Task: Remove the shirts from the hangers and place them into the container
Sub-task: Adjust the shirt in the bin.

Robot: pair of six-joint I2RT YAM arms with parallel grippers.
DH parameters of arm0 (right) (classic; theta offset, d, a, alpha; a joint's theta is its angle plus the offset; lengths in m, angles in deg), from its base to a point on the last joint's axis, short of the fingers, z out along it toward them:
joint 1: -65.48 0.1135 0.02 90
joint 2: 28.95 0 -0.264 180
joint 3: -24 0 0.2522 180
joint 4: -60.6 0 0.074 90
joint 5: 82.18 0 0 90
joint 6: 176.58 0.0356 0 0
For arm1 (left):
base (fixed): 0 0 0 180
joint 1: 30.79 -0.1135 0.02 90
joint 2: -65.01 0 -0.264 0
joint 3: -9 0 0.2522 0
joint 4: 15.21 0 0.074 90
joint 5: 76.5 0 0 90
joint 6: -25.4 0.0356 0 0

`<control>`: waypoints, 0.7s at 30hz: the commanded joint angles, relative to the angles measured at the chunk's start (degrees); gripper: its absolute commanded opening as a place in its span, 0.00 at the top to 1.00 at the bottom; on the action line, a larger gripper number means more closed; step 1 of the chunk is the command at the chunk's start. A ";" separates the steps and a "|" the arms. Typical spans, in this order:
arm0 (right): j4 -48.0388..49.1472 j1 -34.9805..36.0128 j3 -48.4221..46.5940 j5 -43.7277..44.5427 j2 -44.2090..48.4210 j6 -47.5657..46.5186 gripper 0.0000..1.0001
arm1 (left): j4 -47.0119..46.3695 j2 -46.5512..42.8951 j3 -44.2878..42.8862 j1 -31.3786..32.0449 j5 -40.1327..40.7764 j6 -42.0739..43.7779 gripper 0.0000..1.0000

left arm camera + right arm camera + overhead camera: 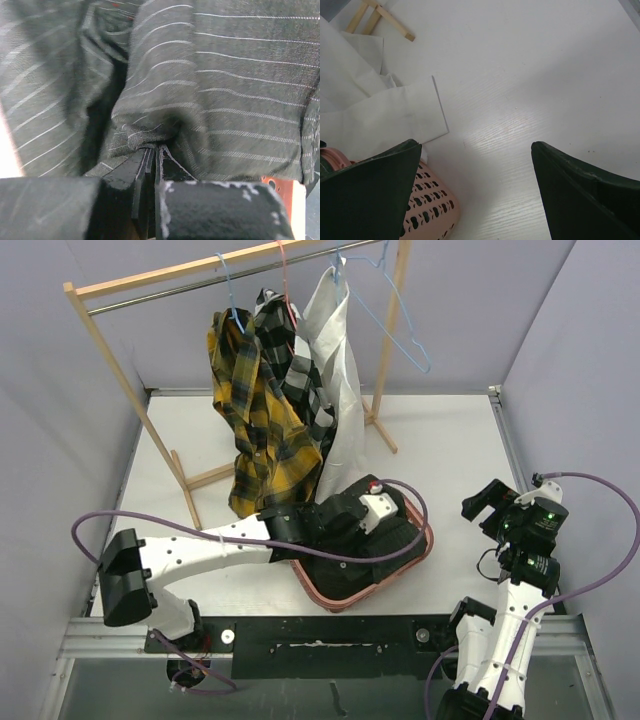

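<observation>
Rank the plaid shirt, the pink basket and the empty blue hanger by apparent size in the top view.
1-2. plaid shirt and pink basket: close; the shirt hangs nearer the camera, so unranked.
3. empty blue hanger.

From above, I'm not making out the tips of the left gripper (156, 152) against the black shirt (225, 90); the pink container (432, 210) and white shirt (365, 115) are running off my right wrist view's edges.

Lab cell: plain walls (45, 380), white table (450, 440)
</observation>
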 commanded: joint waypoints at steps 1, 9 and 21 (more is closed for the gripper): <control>2.29 -0.01 0.00 0.37 0.44 0.51 0.03 | -1.29 5.33 -1.74 2.59 -1.70 -1.58 1.00; 2.40 -0.03 0.08 0.23 0.44 0.51 0.03 | -1.23 12.82 0.97 2.13 -2.75 -6.37 1.00; 2.25 -0.02 -0.22 -0.06 0.26 0.33 0.03 | 0.38 3.87 -6.57 2.44 0.96 -0.11 0.33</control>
